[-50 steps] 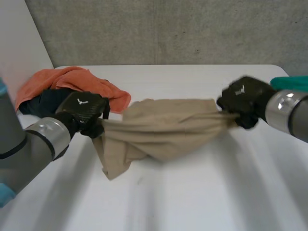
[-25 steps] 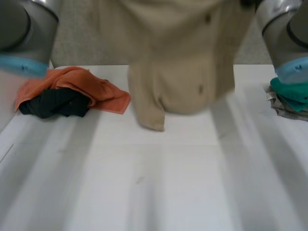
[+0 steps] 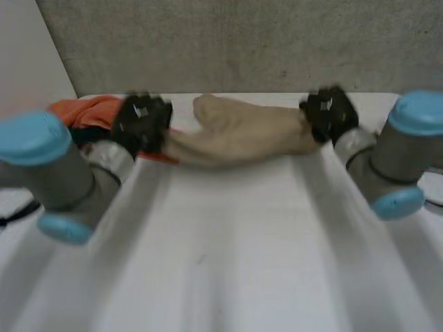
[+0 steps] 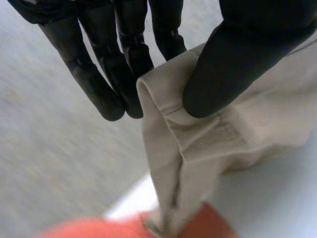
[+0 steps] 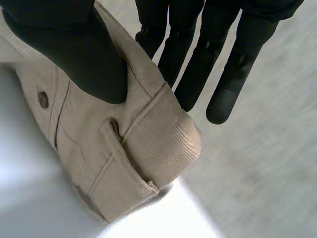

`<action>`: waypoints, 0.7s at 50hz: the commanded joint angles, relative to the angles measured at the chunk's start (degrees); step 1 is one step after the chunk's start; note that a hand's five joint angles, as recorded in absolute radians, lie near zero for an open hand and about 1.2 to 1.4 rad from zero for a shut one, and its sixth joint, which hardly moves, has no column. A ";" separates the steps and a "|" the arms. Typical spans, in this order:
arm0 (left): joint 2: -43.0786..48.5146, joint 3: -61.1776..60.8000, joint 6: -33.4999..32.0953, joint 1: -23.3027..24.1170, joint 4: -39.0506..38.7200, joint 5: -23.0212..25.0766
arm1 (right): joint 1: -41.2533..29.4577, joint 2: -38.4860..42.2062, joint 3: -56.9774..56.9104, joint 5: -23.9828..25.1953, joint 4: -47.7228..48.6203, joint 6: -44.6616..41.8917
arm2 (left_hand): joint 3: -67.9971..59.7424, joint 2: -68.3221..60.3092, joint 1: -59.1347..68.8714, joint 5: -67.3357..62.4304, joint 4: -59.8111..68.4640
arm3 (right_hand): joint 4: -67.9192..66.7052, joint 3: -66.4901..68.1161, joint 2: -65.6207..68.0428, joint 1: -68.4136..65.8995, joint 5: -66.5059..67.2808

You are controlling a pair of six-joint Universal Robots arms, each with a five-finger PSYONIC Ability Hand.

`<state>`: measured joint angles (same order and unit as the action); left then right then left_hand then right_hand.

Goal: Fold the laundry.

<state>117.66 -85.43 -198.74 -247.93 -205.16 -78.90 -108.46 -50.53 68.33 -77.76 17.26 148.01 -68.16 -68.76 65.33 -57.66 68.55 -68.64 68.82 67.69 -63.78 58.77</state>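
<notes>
Trousers, beige, strung between my two hands at the far side of the table, bunched and sagging in the middle.

From the left: an orange cloth is heaped at the far left corner, and the trousers' left end hangs right down onto its edge. Next comes my left hand, thumb clamped on a stitched edge and pressing it against the fingers behind. That's a firm pinch. Across the span is my right hand, thumb on the waistband just beside a button, with the fingers straight behind the cloth. So that's a pinch too.

The step in hand, as I judge it, is spreading the trousers flat before any fold. To do it well I'd hold both pinches equally tight and draw my hands apart until the sag goes. Then I'd bring the cloth towards the bare near part of the table, clear of the orange cloth so the two don't tangle. It should go down level, both ends together, no twist.

The count: one pair of trousers, one orange cloth, one button showing, and two hands, both on the trousers.
</notes>
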 commanded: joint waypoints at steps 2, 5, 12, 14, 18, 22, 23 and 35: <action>-3.22 -11.50 -0.60 1.83 4.58 -0.64 | 1.94 0.08 11.20 0.15 -4.59 -5.97 | -11.84 -11.24 14.67 -12.34 11.45 | -11.36 11.18 12.31 -16.22 11.23; -7.70 -14.05 -0.95 2.01 12.66 -2.49 | 1.94 -4.65 14.98 -0.20 -10.47 -8.87 | -11.84 -11.24 14.67 -12.34 11.45 | -11.36 11.18 12.31 -16.22 11.23; -16.49 -17.05 -3.23 4.47 34.46 -5.74 | 3.17 -15.03 20.79 -1.34 -32.70 -18.01 | -11.84 -11.24 14.67 -12.34 11.45 | -11.36 11.18 12.31 -16.22 11.23; -17.46 -17.14 -3.32 5.34 38.06 -5.83 | 3.26 -16.09 21.49 -1.69 -37.80 -20.12 | -11.84 -11.24 14.67 -12.34 11.45 | -11.36 11.18 12.31 -16.22 11.23; -17.99 -16.44 -3.67 7.80 45.18 -6.18 | 3.52 -17.24 22.81 -1.78 -46.96 -23.64 | -6.86 -6.26 9.69 -7.36 6.47 | -11.36 11.18 12.31 -16.22 11.23; -17.82 -13.98 -4.46 9.30 45.20 -6.71 | 3.35 -17.24 23.78 -1.52 -45.65 -23.73 | 49.19 49.79 -46.36 48.69 -49.58 | -11.36 11.18 12.31 -16.22 11.23; -17.64 -13.19 -4.81 9.48 44.68 -6.88 | 3.52 -17.15 24.13 -1.26 -43.65 -23.12 | 52.70 53.30 -49.87 52.20 -53.09 | -11.36 11.18 12.31 -16.22 11.23; -5.79 6.84 -15.45 10.27 33.34 -3.82 | 3.43 -15.92 26.59 -1.35 -34.31 -21.71 | 56.11 56.71 -53.28 55.61 -56.49 | -11.36 11.18 12.31 -16.22 11.23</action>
<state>104.85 -88.77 -209.66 -237.67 -166.75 -85.37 -104.94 -66.52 93.98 -79.29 -20.03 125.90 -12.51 -11.97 12.42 -3.04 11.80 -68.64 68.82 67.70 -63.78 58.77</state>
